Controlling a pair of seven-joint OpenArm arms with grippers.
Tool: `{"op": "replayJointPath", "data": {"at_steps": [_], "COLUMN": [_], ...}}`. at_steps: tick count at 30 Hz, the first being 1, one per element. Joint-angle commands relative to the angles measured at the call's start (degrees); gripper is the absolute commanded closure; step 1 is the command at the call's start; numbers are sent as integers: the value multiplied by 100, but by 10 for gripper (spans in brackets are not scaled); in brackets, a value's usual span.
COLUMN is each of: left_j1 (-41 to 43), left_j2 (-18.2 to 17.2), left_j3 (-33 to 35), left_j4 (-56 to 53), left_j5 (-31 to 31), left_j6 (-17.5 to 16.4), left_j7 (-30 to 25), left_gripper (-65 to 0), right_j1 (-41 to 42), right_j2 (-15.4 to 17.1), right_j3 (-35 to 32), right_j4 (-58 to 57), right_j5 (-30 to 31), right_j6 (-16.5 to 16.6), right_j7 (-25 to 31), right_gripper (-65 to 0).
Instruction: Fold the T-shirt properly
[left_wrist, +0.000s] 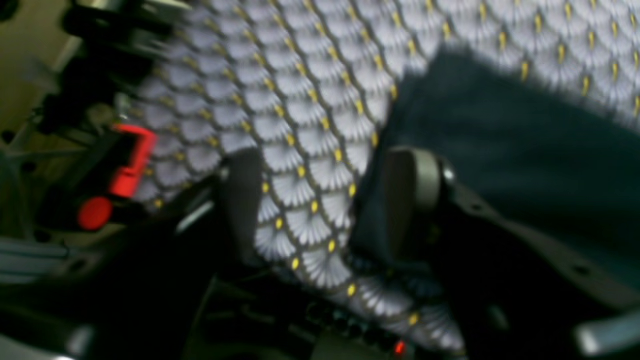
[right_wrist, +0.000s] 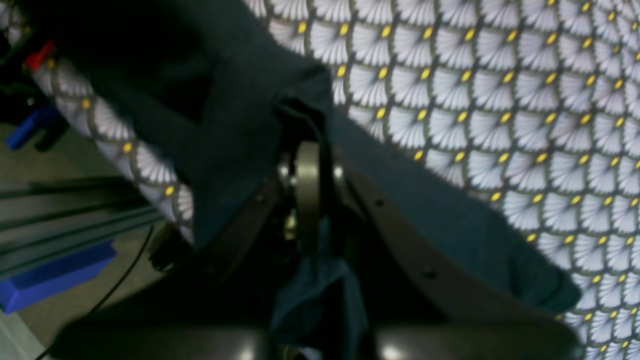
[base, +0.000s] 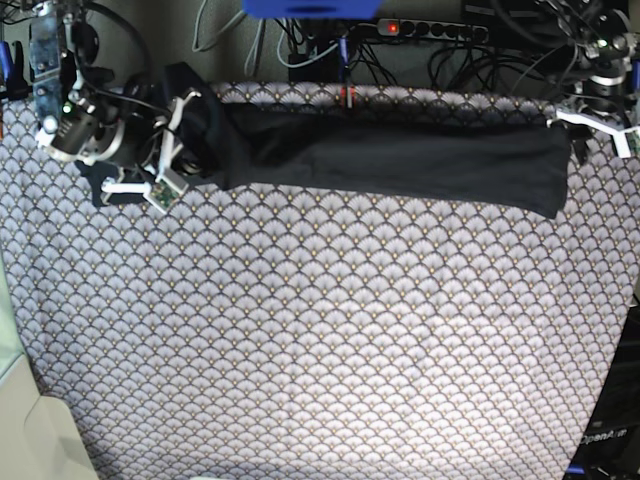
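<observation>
T-shirt (base: 400, 155) lies as a long narrow band along the far edge of the table (base: 320, 340), on the scallop cloth. Lengthwise folds look done; crosswise fold still left. Right gripper (right_wrist: 307, 150) at scene left has fingers pinched on shirt fabric. Left gripper (left_wrist: 325, 200) at the right end, fingers apart, holding nothing

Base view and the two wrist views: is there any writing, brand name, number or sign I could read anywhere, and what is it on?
"OpenArm": pale lettering on the dark panel at the bottom right corner of the base view; the last letters are too small to be sure of.
T-shirt: plain, no print.
Patterned cloth: scallop pattern only, no words.
Both wrist views: blurred, no text can be made out.
</observation>
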Motion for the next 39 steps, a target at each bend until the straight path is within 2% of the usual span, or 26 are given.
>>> {"op": "replayJointPath", "data": {"at_steps": [1,6,9,12,20,23,29,36,39], "left_j1": [-14,-181,-427,-770,-1517,-1508,-1500,-1482,-1482], "left_j2": [-62,-89,-106,-106,-150,-326,-414,-449,-449], "left_j3": [38,619,873,1014,970,777,3,-41,-41], "left_j4": [196,135,-111,-533,-1870,-2089,-2520,-2740,-2740], "left_j5": [-106,-80,-80,158,1055,1055,1107,1116,1116], "left_j6": [-15,21,56,56,56,65,3,3,3], "left_j7": [-130,-25,353,555,529,397,177,90,90], "left_gripper": [-312,-113,-48,-47,-47,-47,-47,-47,-47], "right_j1": [52,52,52,61,61,69,69,254,324], "right_j2": [60,60,60,60,77,77,86,86,60], "right_j3": [36,36,36,36,54,80,80,80,62], "right_j4": [82,82,82,82,82,82,82,73,47], "right_j5": [50,50,50,50,50,50,50,6,-451], "right_j6": [17,17,17,17,17,17,17,17,17], "right_j7": [115,115,115,115,115,115,115,106,-79], "right_gripper": [-4,-4,-4,-4,-4,-4,-4,-4,-4]}}
